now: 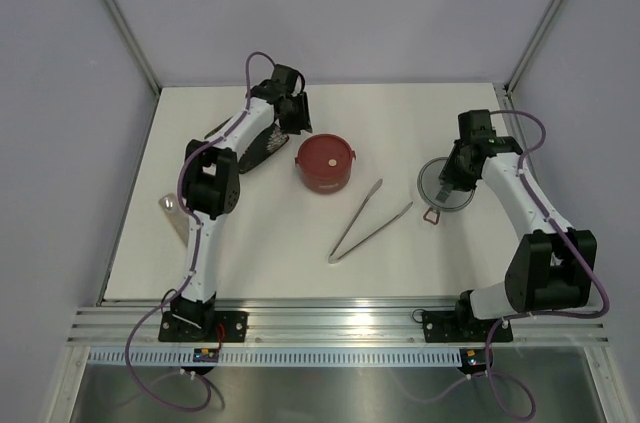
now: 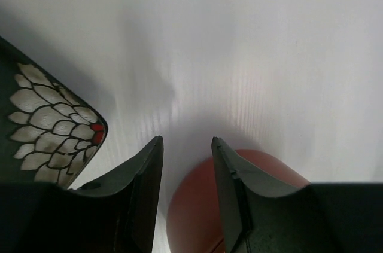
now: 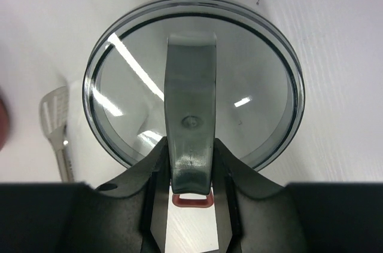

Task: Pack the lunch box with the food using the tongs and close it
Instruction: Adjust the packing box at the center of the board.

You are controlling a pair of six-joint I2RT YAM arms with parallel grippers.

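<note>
One clear lid [image 3: 258, 73] beside tongs [image 1: 370, 221]

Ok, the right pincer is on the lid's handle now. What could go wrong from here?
1. The lid may go on too soon: the lunch box shows only one beige piece, while red bits sit at a corner of the black tray.
2. The tongs lie between lid and lunch box; a low carry could knock them.
3. The left pincer, open right beside the lunch box, could nudge it.
</note>
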